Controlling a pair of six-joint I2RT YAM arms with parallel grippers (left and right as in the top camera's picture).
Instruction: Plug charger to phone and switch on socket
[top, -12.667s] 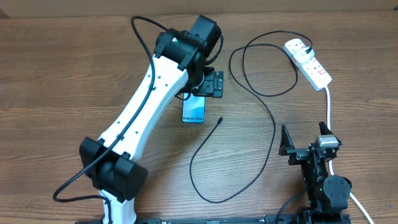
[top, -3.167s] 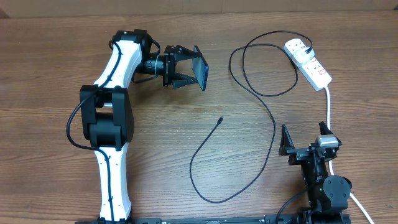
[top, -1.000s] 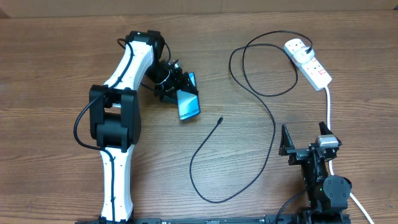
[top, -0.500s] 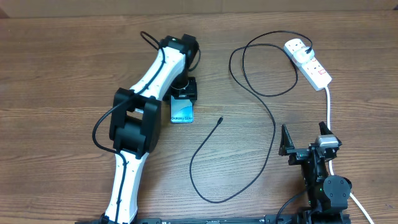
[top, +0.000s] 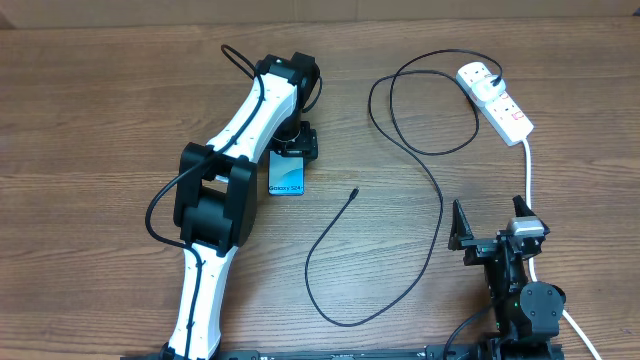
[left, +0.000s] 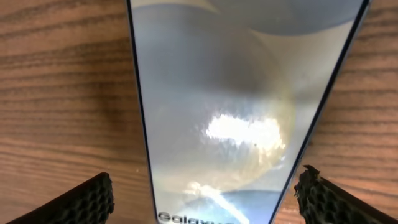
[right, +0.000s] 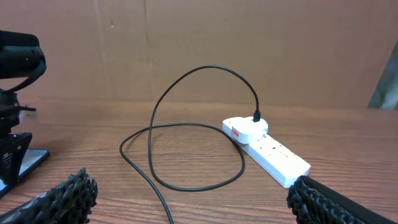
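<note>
Wood-grain table with two arms, one phone, one charger and one socket trailing a thick white cord. The phone lies flat, screen up, left of centre and apart from the charger's loose connector tip. The left gripper sits over the phone's far end, hiding that end from overhead. The left wrist view shows its fingers spread to either side of the phone, with the "Galaxy" lettering cut off at the bottom edge. The right gripper sits at the table's near right, jaws wide apart, holding nothing. The right wrist view shows, side on, the white plug seated in the strip's end outlet. The switches are too small to read.
</note>
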